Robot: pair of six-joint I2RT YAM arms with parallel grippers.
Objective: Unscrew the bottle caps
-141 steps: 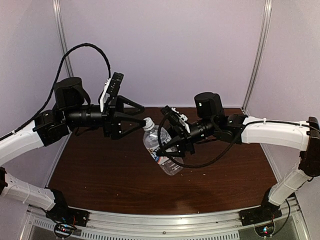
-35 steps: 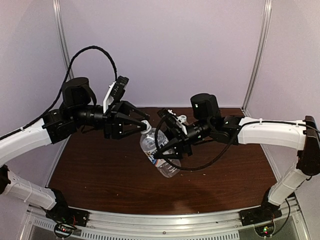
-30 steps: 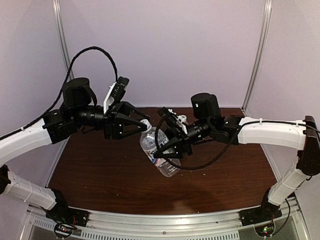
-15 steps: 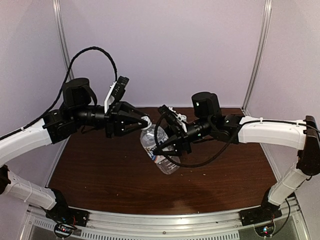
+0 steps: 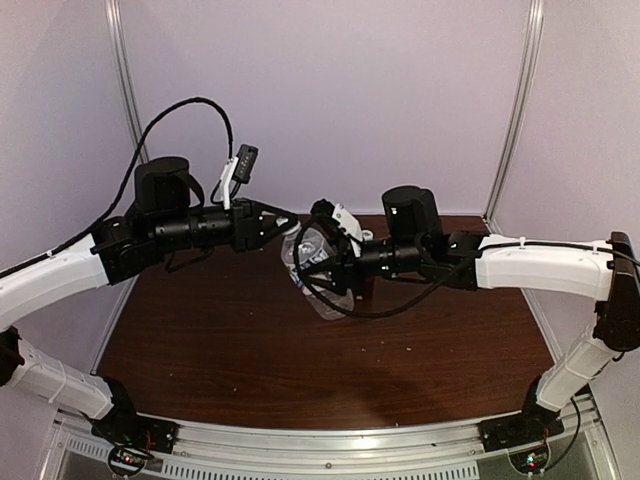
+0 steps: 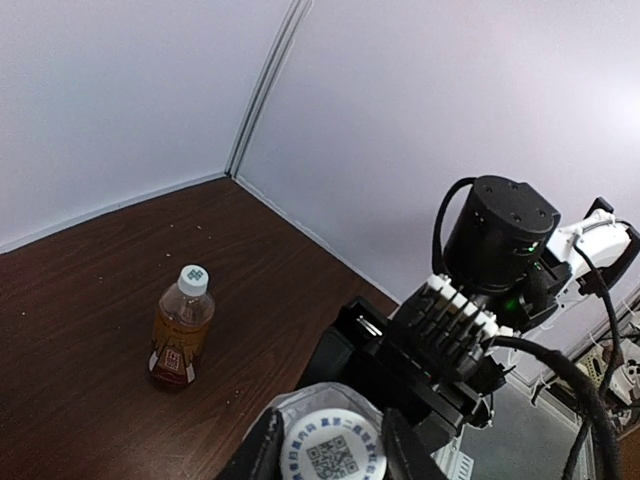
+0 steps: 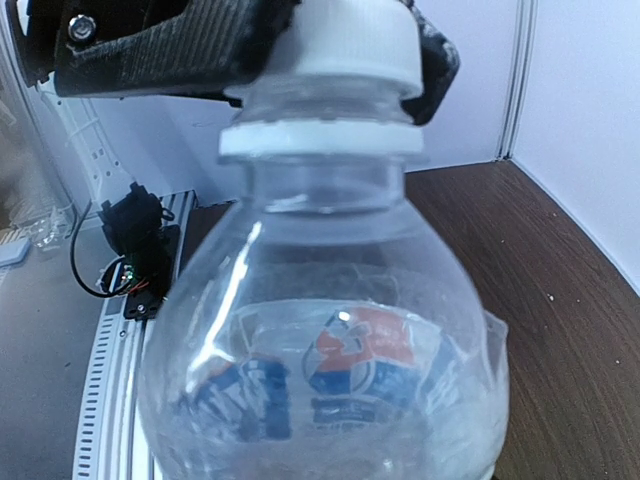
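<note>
The clear bottle (image 5: 322, 297) with a white-blue label hangs tilted above the table, its neck toward the left. My right gripper (image 5: 318, 268) is shut on its body; its fingers are hidden behind the bottle (image 7: 330, 380) in the right wrist view. My left gripper (image 5: 288, 228) is shut on the bottle's white cap (image 7: 350, 45), a finger (image 6: 262, 452) on each side of the QR-printed cap (image 6: 333, 457). The amber bottle (image 6: 180, 335) with a red-yellow label stands upright on the table, its white cap (image 6: 193, 279) on.
The brown table (image 5: 200, 340) is closed in by pale walls with metal posts (image 5: 515, 110) at the back corners. The right arm's wrist (image 6: 500, 240) and cables (image 6: 590, 400) sit close behind the held bottle. A metal rail (image 5: 330, 445) runs along the near edge.
My left gripper's jaws closed onto the clear bottle's cap and its wrist rolled. The right wrist also turned, and the bottle moved slightly up and to the left.
</note>
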